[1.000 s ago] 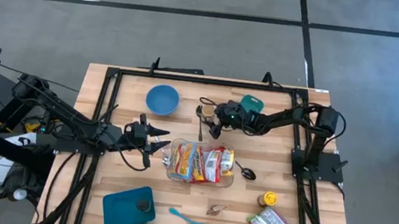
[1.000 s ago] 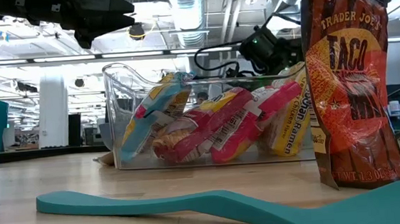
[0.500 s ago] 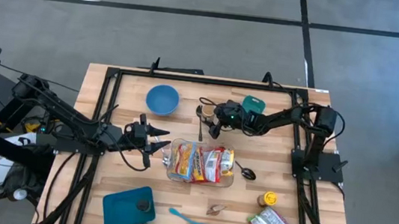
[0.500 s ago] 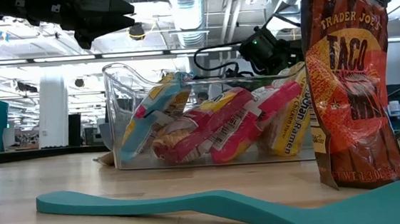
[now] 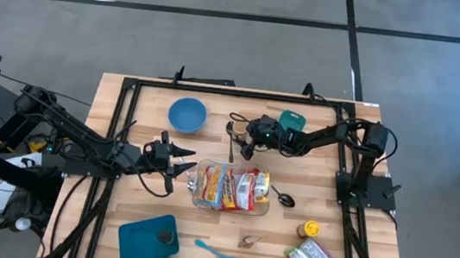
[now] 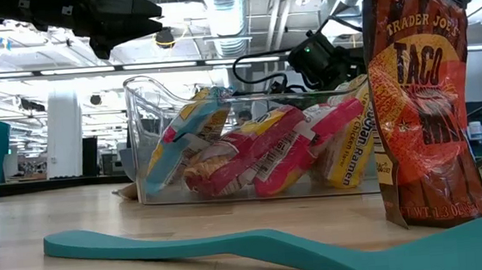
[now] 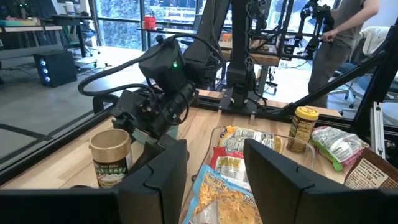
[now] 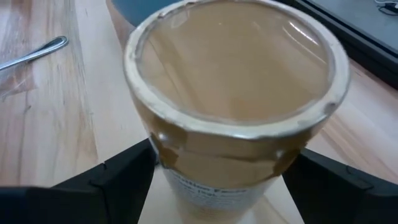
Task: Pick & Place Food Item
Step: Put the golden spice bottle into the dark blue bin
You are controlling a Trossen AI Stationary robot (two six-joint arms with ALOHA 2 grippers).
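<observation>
So my right gripper point(image 8: 217, 180), just above frame centre, stands wide open around the upright cardboard can point(image 8: 233, 93) without lifting it yet, while my half-open, empty left gripper point(image 5: 181, 162) waits beside the clear bin point(image 5: 230, 205) of noodle packets.

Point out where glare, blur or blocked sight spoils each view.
High view: even light, sharp. Low view: bright ceiling lights behind the clear bin; the spatula blurs up close, and the taco bag blocks the right side. Right wrist view: the can fills the frame, soft-edged. Left wrist view: bright windows behind.
</observation>
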